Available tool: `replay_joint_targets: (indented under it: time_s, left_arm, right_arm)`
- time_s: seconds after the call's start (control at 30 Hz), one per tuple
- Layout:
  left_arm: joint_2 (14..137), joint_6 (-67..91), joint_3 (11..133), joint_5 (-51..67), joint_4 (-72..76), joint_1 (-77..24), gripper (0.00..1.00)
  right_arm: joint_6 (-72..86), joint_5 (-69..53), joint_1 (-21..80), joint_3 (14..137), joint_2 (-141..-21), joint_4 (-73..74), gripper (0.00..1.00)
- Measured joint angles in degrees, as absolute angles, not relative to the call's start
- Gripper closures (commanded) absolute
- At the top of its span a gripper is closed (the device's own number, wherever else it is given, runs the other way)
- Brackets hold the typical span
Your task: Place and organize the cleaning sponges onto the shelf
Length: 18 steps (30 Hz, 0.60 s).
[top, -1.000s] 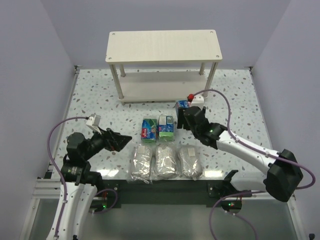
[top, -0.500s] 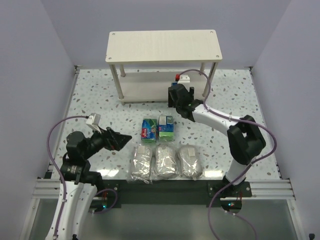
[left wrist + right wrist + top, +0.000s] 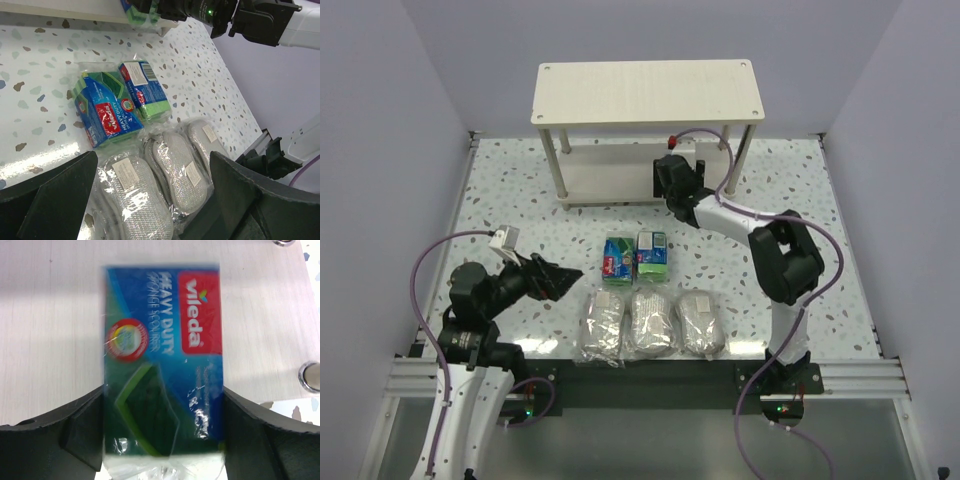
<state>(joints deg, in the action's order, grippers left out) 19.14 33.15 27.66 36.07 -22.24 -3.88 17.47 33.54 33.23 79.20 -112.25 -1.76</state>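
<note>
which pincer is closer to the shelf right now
Right. The right pincer is at the lower tier of the shelf, holding a sponge pack over it. The left pincer sits back beside the grey bundles, well apart from the shelf.

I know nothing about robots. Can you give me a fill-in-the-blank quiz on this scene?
The right gripper holds a printed pack over the shelf's ___ tier.
___ more printed packs lie on the table.
The grey bundles, ___ in all, sit in a row.
The left gripper is ___ and empty.
Missing: lower, two, three, open.
</note>
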Motion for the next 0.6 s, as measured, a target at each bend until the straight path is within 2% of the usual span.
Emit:
replay_joint_targets:
  time_s: [0.17, 0.2, 0.4, 0.6]
  left_arm:
    - [19.2, 33.1, 27.7, 35.9, -22.3, -3.9, 0.00]
    - [19.2, 33.1, 27.7, 35.8, -22.4, -3.9, 0.00]
    - [19.2, 33.1, 27.7, 35.7, -22.4, -3.9, 0.00]
    - [19.2, 33.1, 27.5, 35.7, -22.3, -3.9, 0.00]
  right_arm:
    - [17.0, 33.8, 32.3, 81.3, -114.6, -3.1, 0.16]
    - [16.9, 34.0, 32.1, 81.3, -114.7, -3.5, 0.12]
    - [16.5, 34.6, 31.3, 81.1, -114.7, -6.3, 0.09]
    - [16.3, 34.5, 31.1, 74.6, -111.6, -10.4, 0.05]
